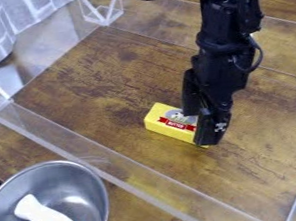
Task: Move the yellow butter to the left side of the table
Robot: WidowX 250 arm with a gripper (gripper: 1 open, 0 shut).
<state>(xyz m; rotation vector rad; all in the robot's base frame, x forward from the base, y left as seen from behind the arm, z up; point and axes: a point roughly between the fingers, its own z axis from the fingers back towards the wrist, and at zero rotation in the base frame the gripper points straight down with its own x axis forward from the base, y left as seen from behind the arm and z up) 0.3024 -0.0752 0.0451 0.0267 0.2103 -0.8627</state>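
The yellow butter (164,121), a small yellow box with a red-and-white label, lies on the wooden table near the middle. My black gripper (204,115) points down over its right end, covering that part of the box. Its fingers (209,124) stand open on either side of the box end, low near the table. I cannot tell whether they touch the butter.
A clear plastic wall (103,166) runs around the wooden table (107,77). A metal bowl (42,213) holding a white object sits outside it at the lower left. White cloth (7,33) hangs at the upper left.
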